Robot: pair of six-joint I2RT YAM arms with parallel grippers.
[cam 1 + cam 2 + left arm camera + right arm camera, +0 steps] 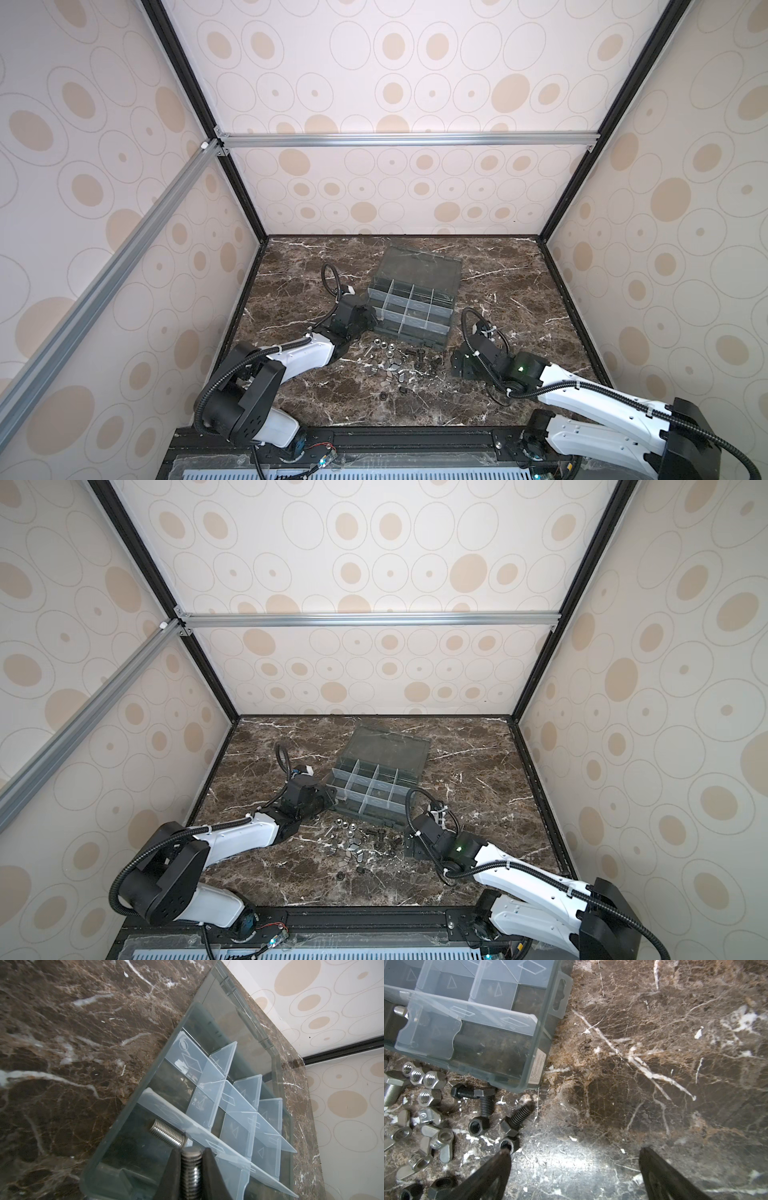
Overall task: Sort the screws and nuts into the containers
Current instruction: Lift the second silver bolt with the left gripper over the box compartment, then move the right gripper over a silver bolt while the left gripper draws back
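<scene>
Silver screw (191, 1172) clenched in left pincer (191, 1150) over the left-end cell (133, 1147) of the organizer box (409, 337), mid-frame in both top views; another screw (168, 1135) already lies there. Drop-off step, I'd say. Next: release cleanly inside the dividers (164, 1109). Loose screws and nuts (392, 361) sit on the counter (316, 386) below the box; right pincer (574, 1151) gapes empty beside them.

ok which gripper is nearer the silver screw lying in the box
Left. The left gripper, shut on another screw, hangs right by the lying screw; right gripper is open over the table outside the box.
</scene>
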